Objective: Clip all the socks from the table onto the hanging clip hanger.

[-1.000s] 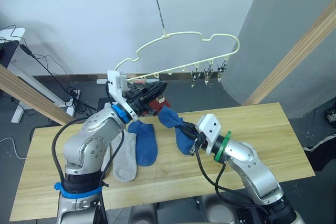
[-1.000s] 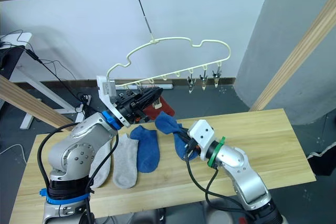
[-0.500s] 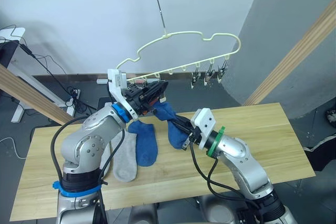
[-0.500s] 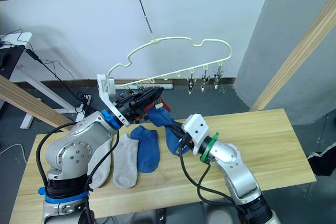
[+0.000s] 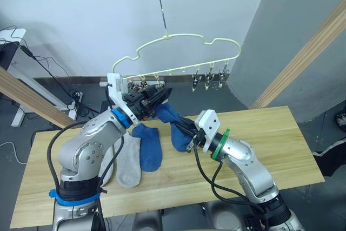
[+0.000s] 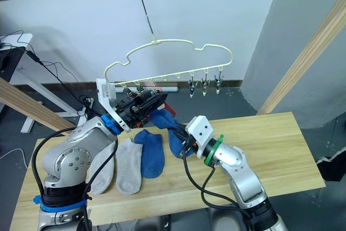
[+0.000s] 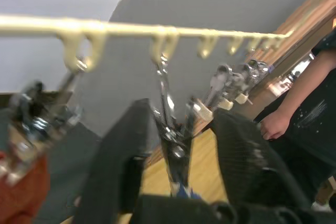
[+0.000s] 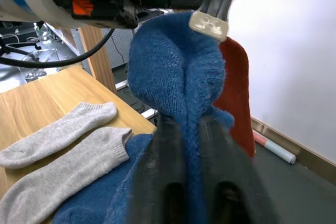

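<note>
Clip hanger [image 5: 178, 58] above table [image 5: 281, 133]; three socks [image 5: 132, 158] on table, left of right gripper [image 5: 186, 136].

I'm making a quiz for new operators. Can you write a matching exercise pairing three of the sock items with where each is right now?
1. red sock
2. grey socks
3. lifted blue sock

A. gripped by the right gripper
B. lying side by side on the table
C. hanging under the clip hanger

Pairs: 1-C, 2-B, 3-A
</note>
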Robot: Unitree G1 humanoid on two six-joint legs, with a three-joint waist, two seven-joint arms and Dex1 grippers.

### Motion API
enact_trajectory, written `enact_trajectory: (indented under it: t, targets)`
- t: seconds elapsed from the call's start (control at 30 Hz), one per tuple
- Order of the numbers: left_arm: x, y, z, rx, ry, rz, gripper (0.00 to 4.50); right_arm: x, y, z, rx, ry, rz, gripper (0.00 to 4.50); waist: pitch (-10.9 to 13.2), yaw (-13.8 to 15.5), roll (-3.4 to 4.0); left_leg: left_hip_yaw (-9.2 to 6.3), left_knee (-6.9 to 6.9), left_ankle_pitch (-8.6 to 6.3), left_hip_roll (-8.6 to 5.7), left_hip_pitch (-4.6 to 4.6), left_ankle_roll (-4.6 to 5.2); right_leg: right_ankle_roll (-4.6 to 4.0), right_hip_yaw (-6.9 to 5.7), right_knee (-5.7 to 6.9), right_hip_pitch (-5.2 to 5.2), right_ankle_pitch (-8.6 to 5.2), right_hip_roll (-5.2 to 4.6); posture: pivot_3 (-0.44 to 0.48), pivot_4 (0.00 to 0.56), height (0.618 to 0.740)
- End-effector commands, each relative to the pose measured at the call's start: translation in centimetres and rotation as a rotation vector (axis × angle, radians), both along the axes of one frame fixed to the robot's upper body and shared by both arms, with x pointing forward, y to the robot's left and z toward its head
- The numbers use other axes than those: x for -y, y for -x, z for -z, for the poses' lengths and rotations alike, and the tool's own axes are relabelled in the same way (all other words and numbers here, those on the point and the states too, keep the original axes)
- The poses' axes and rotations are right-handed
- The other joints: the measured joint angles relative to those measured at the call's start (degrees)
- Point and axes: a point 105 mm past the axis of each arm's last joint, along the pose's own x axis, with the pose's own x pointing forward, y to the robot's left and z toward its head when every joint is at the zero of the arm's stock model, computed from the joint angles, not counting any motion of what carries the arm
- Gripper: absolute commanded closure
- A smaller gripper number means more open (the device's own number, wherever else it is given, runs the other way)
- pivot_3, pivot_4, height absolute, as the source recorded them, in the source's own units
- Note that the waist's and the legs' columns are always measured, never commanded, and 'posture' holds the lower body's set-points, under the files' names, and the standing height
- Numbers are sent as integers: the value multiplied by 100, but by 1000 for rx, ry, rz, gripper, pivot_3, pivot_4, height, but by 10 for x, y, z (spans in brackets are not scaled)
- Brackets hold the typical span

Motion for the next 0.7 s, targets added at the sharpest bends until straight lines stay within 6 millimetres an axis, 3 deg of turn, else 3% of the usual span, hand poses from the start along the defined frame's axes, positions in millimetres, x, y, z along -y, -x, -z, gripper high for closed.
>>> enact_trajectory:
  t: [0.03,0.13,0.27,0.43,0.57,0.7]
  targets:
    - [0,5,-9,66,-35,0,903,-4,5,-7,34,3,-41,2553,0,0,0,0,0,0,0,0,0,0,0,0,0,0,0,-215,271,714]
    - [-3,9,-5,74,-72,1,8,2,7,0,43,76,-46,1489,0,-2,0,-1,0,0,-1,0,0,0,-1,0,0,0,0,-216,262,714]
    - [-13,17,10,76,-190,9,8,21,14,5,81,223,-68,1489,-1,0,1,2,-2,0,-1,-1,0,0,2,-1,-2,0,-2,-216,254,714]
    - [-23,32,20,143,-331,47,8,41,17,-16,95,254,-35,1489,-1,4,0,1,-6,0,1,0,-1,0,1,-1,-5,0,0,-220,249,714]
    - [-23,51,12,216,-356,165,8,59,7,-45,91,230,77,1489,-1,2,0,1,-3,7,3,-1,-12,0,3,-1,-3,0,-2,-221,245,714]
    - [-22,59,6,243,-391,234,8,64,1,-66,96,197,123,1489,-3,3,2,2,-1,12,1,0,-20,0,1,-1,-3,0,-1,-223,237,714]
